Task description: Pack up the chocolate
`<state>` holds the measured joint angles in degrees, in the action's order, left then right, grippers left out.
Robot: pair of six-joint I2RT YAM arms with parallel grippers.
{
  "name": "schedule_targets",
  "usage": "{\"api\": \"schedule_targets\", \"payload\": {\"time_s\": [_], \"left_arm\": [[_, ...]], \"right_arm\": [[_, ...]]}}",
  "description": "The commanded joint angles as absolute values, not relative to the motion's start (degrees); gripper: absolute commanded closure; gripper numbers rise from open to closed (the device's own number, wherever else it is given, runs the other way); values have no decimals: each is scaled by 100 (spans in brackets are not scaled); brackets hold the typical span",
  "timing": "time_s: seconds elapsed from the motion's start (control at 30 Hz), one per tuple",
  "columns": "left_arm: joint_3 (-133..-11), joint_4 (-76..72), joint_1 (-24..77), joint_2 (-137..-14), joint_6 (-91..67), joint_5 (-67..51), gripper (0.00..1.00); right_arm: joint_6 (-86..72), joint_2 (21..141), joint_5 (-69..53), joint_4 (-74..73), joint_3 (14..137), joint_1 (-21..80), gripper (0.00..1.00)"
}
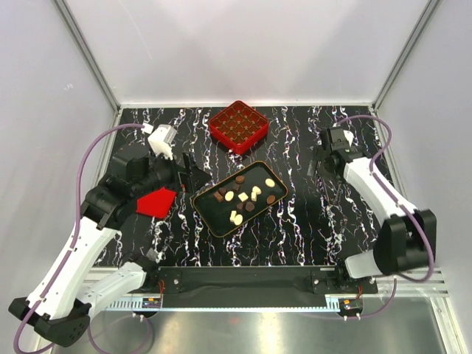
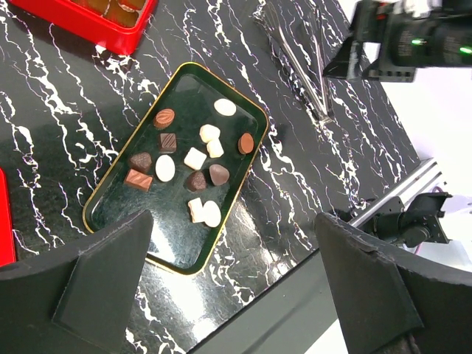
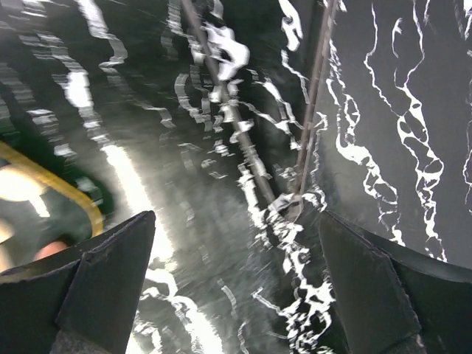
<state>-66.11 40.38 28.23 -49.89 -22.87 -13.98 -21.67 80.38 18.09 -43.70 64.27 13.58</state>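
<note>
Several small dark brown and cream-white pieces of chocolate [image 1: 243, 198] lie loose on a black gold-rimmed tray [image 1: 214, 217] at mid-table. The left wrist view shows the chocolate [image 2: 195, 158] and the tray [image 2: 173, 240] from above. My left gripper [image 1: 190, 169] hovers just left of the tray, open and empty [image 2: 234, 217]. My right gripper [image 1: 322, 166] is off to the tray's right, open and empty [image 3: 236, 215], low over the marbled tabletop. A blurred corner of the tray [image 3: 70, 198] shows at the left of the right wrist view.
A red square gridded box [image 1: 238, 125] stands behind the tray. A flat red lid [image 1: 157, 200] lies under my left arm. Thin metal tongs [image 2: 299, 59] lie on the table beneath my right gripper, and the tongs [image 3: 240, 144] run up from between its fingers.
</note>
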Motion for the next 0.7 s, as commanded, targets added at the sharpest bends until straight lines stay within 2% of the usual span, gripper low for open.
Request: {"api": "schedule_targets", "payload": {"time_s": [0.0,0.23,0.4,0.53,0.67], "left_arm": [[-6733,3823,2812,-4922,-2241,-1573,1],[-6776,3893,2804,-4992,-2171,-1565,1],[-6855,3964,2804,-5133,-2057,-1521,1],[-6803,3946,2804,-5194,-2021,-1503,1],[-6811,3929,2795,-5247,-2013,-1485,1]], "right_arm": [[-1706,8549,1406,-3982,6416,1082,0],[-1293,8930,475,-3569,6354,387,2],[-1011,9175,589,-3577,6363,124,0],[-721,9228,63,-3323,6223,-184,0],[-650,9588,78,-3191,6275,-211,0]]}}
